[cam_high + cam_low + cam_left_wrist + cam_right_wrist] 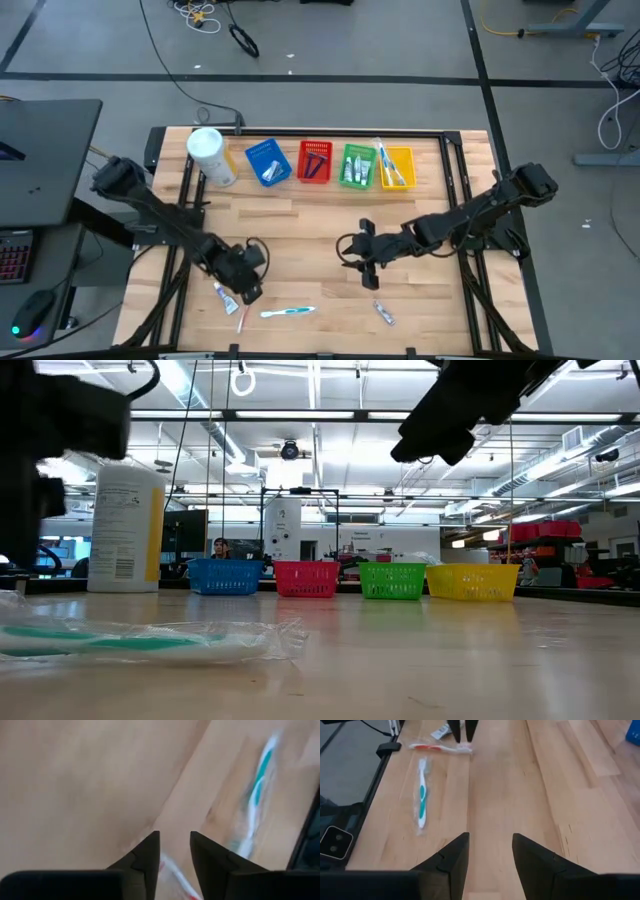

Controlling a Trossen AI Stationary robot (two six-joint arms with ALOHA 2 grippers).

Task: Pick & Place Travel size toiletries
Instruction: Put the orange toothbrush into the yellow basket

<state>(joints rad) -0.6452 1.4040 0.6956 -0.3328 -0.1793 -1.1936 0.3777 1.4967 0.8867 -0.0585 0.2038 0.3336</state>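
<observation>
Several toiletries lie near the table's near edge: a white toothpaste tube [225, 296], a wrapped red-white toothbrush [240, 320] [440, 748], a wrapped teal toothbrush [288, 313] [421, 795] [150, 640] and a small silver tube [384, 312]. My left gripper [246, 287] [175, 845] is open and points down. Its fingers are still above one end of the red-white toothbrush [176, 876]. My right gripper [365, 268] [490, 845] is open above bare wood at mid-table, right of the teal toothbrush.
Along the far edge stand a blue basket [267, 162], a red basket [314, 162], a green basket [357, 165] and a yellow basket [396, 167], each holding toiletries. A large white canister [211, 155] stands left of them. Bare wood lies between the baskets and the grippers.
</observation>
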